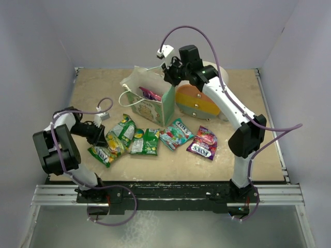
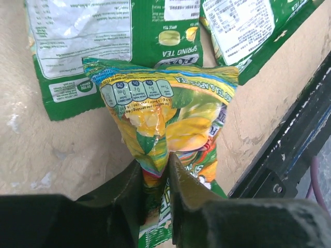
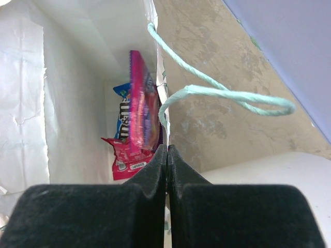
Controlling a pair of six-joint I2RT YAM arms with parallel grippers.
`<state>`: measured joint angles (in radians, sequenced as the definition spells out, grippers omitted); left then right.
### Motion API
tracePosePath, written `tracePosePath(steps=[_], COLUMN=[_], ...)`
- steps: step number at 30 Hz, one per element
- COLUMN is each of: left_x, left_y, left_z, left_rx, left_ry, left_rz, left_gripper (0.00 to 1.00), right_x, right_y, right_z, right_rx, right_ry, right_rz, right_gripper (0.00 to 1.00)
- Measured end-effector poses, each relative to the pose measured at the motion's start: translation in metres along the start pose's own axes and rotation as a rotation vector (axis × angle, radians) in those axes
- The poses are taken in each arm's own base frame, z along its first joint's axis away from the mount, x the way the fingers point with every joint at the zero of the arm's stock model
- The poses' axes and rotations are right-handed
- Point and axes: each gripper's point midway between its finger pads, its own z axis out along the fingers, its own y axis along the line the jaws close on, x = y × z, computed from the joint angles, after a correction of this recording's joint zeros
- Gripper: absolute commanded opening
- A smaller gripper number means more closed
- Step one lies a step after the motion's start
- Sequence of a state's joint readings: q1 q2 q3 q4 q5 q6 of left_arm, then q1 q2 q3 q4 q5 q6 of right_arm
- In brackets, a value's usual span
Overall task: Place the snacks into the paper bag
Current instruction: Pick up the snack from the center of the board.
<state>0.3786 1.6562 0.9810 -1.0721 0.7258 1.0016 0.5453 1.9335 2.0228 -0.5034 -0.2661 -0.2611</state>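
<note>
The paper bag (image 1: pixel 150 109) is standing open at the back middle of the table (image 1: pixel 248 155). A pink packet (image 3: pixel 139 119) and a blue packet (image 3: pixel 120 114) are sitting inside it. The right pincer (image 3: pixel 166 152) is squeezing tight shut on the bag's top edge, at its 2 o'clock side. At the bag's 6 o'clock, a green packet (image 1: pixel 145 142), a teal packet (image 1: pixel 176 133) and a purple packet (image 1: pixel 202 142) are lying in a row. At 8 o'clock, the left pincer (image 2: pixel 168 165) is pinching the yellow-green packet (image 2: pixel 165 119). Its fingers are almost closed, and the wrapper is bunching up between them. The round drawer unit (image 1: pixel 199 103) is sitting at the bag's 3 o'clock.
</note>
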Motion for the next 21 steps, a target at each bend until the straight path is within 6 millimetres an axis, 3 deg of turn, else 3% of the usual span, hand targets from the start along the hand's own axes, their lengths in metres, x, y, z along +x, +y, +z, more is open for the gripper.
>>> tracePosePath(steps=[7, 13, 21], left_x=[-0.021, -0.058, -0.127], left_y=[-0.019, -0.035, -0.063], left_z=[-0.030, -0.071, -0.142], left_rx=[-0.085, -0.166, -0.329], left_ry=[-0.057, -0.120, -0.300], left_rz=[0.085, 0.149, 0.227], left_gripper=[0.00, 0.00, 0.00], right_x=[0.000, 0.002, 0.003], right_y=[0.001, 0.002, 0.002], right_z=[0.000, 0.001, 0.001], right_rx=[0.001, 0.000, 0.000], right_ry=[0.001, 0.006, 0.006], right_rz=[-0.002, 0.000, 0.000], right_gripper=[0.00, 0.00, 0.00])
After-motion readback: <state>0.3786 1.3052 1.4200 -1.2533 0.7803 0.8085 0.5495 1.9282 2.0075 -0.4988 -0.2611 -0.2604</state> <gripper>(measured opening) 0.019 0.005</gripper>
